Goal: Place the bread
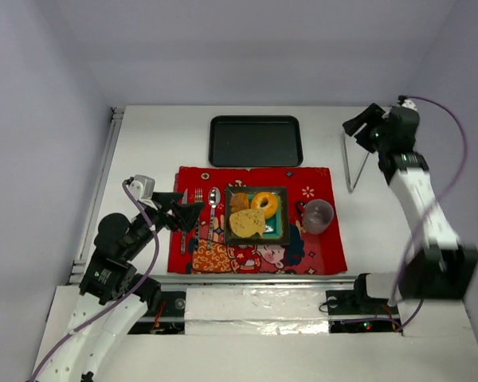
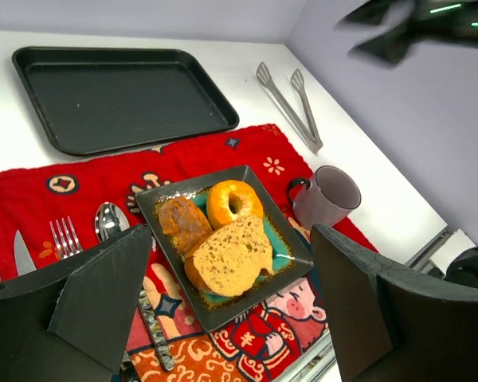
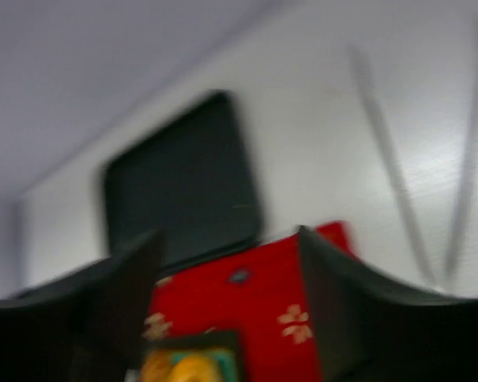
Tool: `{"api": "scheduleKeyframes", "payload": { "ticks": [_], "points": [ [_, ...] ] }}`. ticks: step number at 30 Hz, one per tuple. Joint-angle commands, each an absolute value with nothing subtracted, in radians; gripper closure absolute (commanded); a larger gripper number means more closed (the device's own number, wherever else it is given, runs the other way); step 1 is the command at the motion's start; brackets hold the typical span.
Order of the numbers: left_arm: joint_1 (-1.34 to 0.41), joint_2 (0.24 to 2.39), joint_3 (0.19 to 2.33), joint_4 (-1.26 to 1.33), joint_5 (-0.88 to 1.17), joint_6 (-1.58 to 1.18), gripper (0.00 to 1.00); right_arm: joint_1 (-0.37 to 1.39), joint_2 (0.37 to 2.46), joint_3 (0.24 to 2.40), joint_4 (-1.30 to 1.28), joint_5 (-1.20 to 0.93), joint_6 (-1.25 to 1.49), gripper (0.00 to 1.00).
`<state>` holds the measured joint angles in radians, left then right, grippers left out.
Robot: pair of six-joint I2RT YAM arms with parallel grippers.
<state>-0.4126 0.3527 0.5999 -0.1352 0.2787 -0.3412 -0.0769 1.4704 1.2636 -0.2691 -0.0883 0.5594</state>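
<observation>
L gripper (image 1: 193, 213) is hanging over the left part of the red mat (image 2: 80, 179), near the fork (image 2: 64, 236), jaws gaping wide, pinching nothing. R gripper (image 1: 358, 130) is hovering near the tongs (image 2: 291, 103) at far right, fingers also spread, empty; its wrist view is coming out blurry. Bread is sitting on the dark sq. plate (image 2: 179, 191) mid-mat: doughnut (image 2: 233, 203) at back, roll (image 2: 181, 223) beside it, toast (image 2: 229, 256) in front, touching both.
</observation>
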Motion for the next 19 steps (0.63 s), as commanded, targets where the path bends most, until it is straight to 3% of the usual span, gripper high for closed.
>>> {"api": "scheduleKeyframes", "payload": {
  "ticks": [1, 2, 3, 4, 8, 13, 19],
  "points": [
    [-0.417, 0.374, 0.606, -0.109, 0.265, -0.336, 0.21, 0.065, 1.107, 1.044, 0.104, -0.308, 0.834, 0.41],
    [-0.417, 0.376, 0.606, -0.11, 0.253, -0.337, 0.21, 0.101, 1.022, 0.893, 0.224, -0.296, 0.853, 0.59],
    [-0.417, 0.379, 0.606, -0.11, 0.25, -0.339, 0.2, 0.133, 0.861, 0.814, 0.279, -0.281, 0.87, 0.88],
    [-0.417, 0.386, 0.606, -0.112, 0.245, -0.341, 0.2, 0.156, 0.792, 0.743, 0.316, -0.285, 0.909, 0.98],
    [-0.408, 0.422, 0.612, -0.115, 0.218, -0.339, 0.2, 0.169, 0.594, 0.527, 0.248, -0.429, 0.911, 1.0],
    [-0.408, 0.433, 0.611, -0.109, 0.201, -0.333, 0.21, 0.169, 0.494, 0.496, 0.029, -0.521, 0.81, 1.0],
    [-0.39, 0.465, 0.612, -0.106, 0.183, -0.33, 0.22, 0.169, 0.48, 0.384, 0.153, -0.656, 0.922, 0.92]
  ]
}}
